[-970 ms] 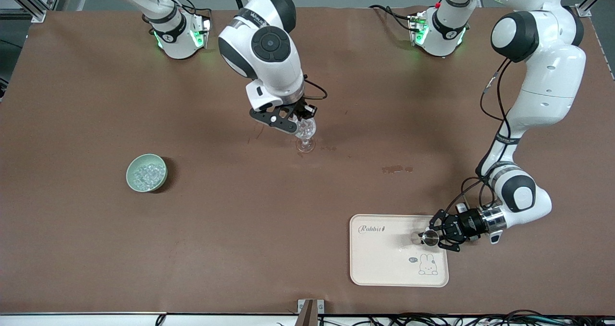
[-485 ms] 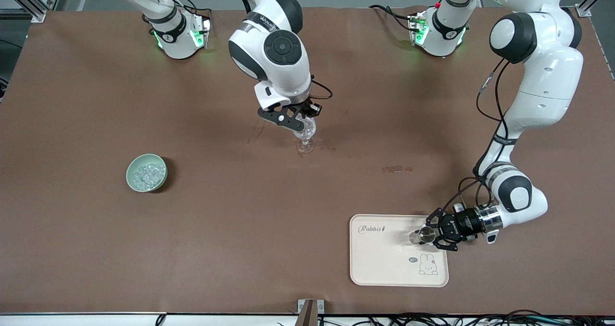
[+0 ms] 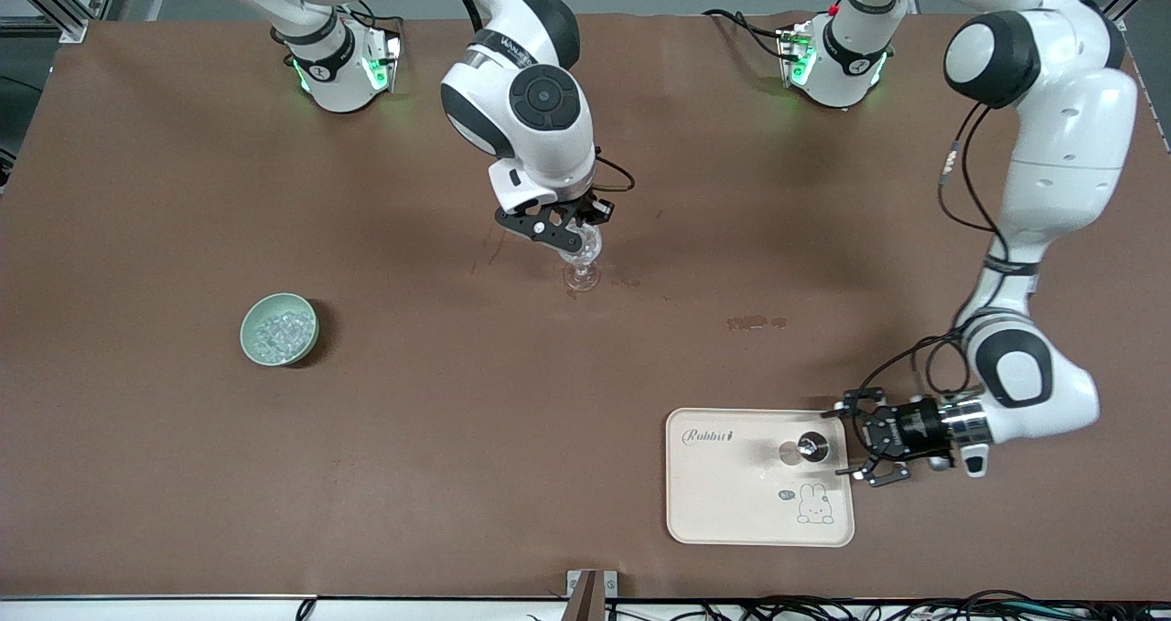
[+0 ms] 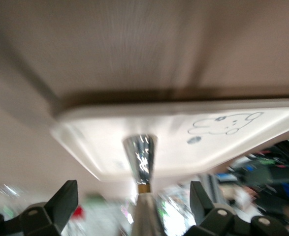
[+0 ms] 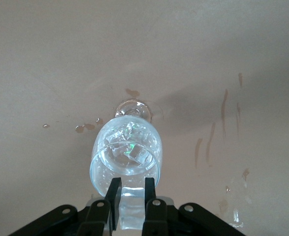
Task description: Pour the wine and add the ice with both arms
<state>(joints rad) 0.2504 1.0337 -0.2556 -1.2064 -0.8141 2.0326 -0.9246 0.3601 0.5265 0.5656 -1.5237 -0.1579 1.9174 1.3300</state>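
A clear stemmed wine glass [image 3: 582, 261] stands mid-table with ice in it [image 5: 127, 150]. My right gripper [image 3: 573, 235] hangs just above its rim, shut on a clear ice cube [image 5: 133, 206] between its fingers [image 5: 115, 192]. A pale green bowl [image 3: 279, 329] of ice sits toward the right arm's end. A small shiny metal cup [image 3: 811, 447] stands upright on the cream rabbit tray [image 3: 732, 502]. My left gripper [image 3: 843, 444] is low beside the tray's edge, open and empty, with the cup [image 4: 140, 158] ahead of its fingers [image 4: 65, 199]. No wine shows.
Brownish wet stains mark the table beside the glass [image 3: 631, 283] and between glass and tray [image 3: 756, 323]. Droplets lie around the glass foot [image 5: 85, 127]. Cables run along the table edge nearest the front camera [image 3: 823, 607].
My left gripper opened, let go of the metal cup and drew back off the tray toward the left arm's end. The right gripper shifted slightly over the glass, still shut.
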